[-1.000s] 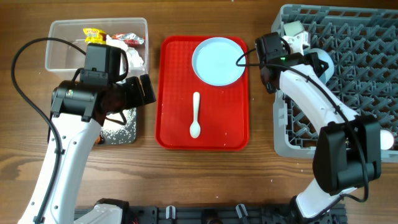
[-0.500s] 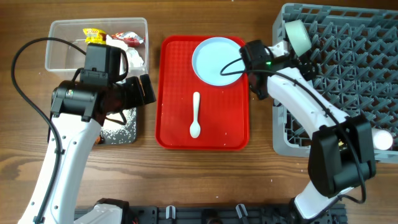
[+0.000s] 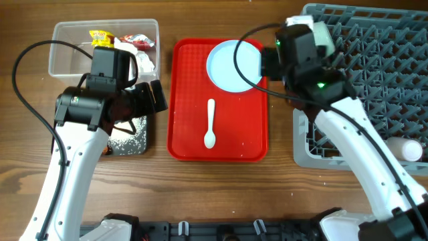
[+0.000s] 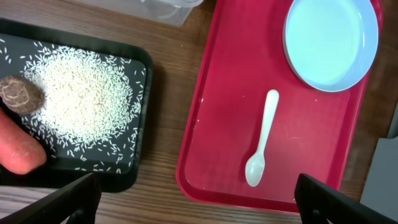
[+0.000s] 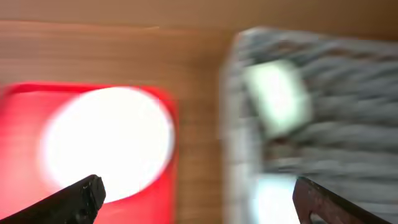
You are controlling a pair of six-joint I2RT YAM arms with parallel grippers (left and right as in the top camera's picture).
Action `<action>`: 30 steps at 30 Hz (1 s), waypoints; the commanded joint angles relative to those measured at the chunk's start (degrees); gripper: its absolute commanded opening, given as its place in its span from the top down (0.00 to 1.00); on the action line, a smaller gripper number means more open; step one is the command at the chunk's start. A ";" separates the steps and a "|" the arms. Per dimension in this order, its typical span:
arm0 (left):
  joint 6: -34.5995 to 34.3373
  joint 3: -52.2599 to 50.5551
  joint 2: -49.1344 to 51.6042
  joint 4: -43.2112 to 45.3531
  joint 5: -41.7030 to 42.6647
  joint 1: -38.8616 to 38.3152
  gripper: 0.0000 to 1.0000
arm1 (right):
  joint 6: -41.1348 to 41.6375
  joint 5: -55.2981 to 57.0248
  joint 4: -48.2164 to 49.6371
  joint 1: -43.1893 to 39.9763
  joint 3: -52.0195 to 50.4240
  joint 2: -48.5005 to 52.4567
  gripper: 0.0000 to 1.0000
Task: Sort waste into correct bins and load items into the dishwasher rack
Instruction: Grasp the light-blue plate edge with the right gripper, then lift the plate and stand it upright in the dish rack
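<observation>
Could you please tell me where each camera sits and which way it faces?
Overhead: fixed above the table, looking straight down on red tray, rack, left arm and right arm.
Left wrist: on the left arm, facing down at black bin, spoon and plate; left claw tips in bottom corners.
Right wrist: blurred, facing down over plate and rack edge; right claw tips in the corners.
Shared: all three show the plate on the red tray.

Wooden table (image 3: 221, 194). Upper left: clear tub (image 3: 63, 47). Just below it: black bin (image 4: 142, 149). Centre: red tray (image 3: 187, 100), near both. Right side: grey rack (image 3: 301, 144), narrow gap from tray.
</observation>
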 commanded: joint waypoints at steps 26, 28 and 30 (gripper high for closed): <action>0.48 0.68 0.02 0.15 -0.59 -0.22 0.00 | 33.92 -20.96 11.23 -0.83 -0.76 33.05 0.96; 0.48 0.68 0.02 0.15 -0.59 -0.22 0.00 | 33.92 -21.00 12.02 -0.83 -0.76 33.18 0.96; 0.48 0.68 0.02 0.15 -0.59 -0.22 0.00 | 33.86 -21.03 12.59 -0.79 -0.76 33.20 0.96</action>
